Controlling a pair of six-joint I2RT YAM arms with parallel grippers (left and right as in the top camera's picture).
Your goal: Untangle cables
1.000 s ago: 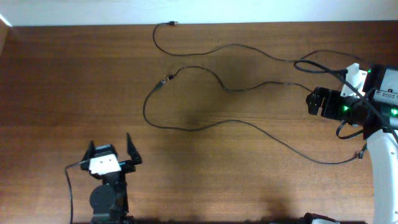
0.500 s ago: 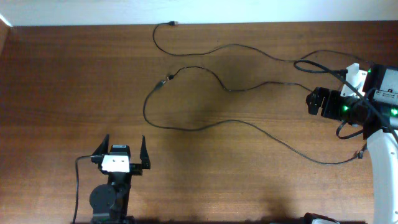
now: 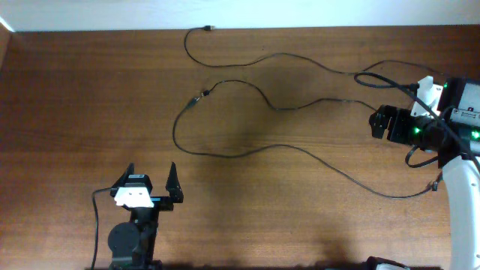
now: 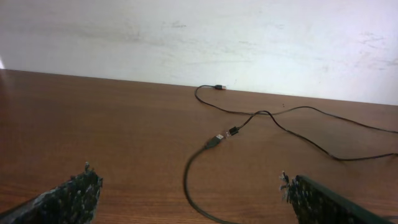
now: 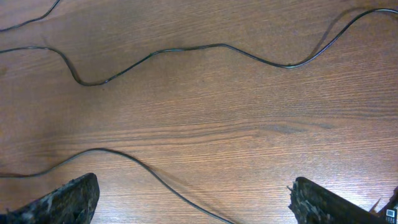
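Note:
Three thin black cables lie spread across the brown table (image 3: 67, 97). The far cable (image 3: 285, 55) starts at a plug (image 3: 211, 28) by the back edge and runs right. The middle cable (image 3: 274, 107) and the long near cable (image 3: 315, 155) have plugs (image 3: 199, 97) lying end to end, seen as plugs (image 4: 224, 134) in the left wrist view. My left gripper (image 3: 151, 171) is open at the front left, short of the near cable's loop (image 4: 186, 186). My right gripper (image 3: 372, 124) is open at the right, above the table between the middle cable (image 5: 186, 50) and the near cable (image 5: 155, 177).
A white wall (image 4: 199, 37) rises behind the table's back edge. Thicker black wires (image 3: 390, 81) loop around the right arm (image 3: 457, 120). The left arm's base (image 3: 129, 240) stands at the front edge, with its own wire (image 3: 96, 225) beside it.
The left gripper has swung from a leftward tilt to facing straight ahead and shifted slightly right. The right arm and the cables have not moved.

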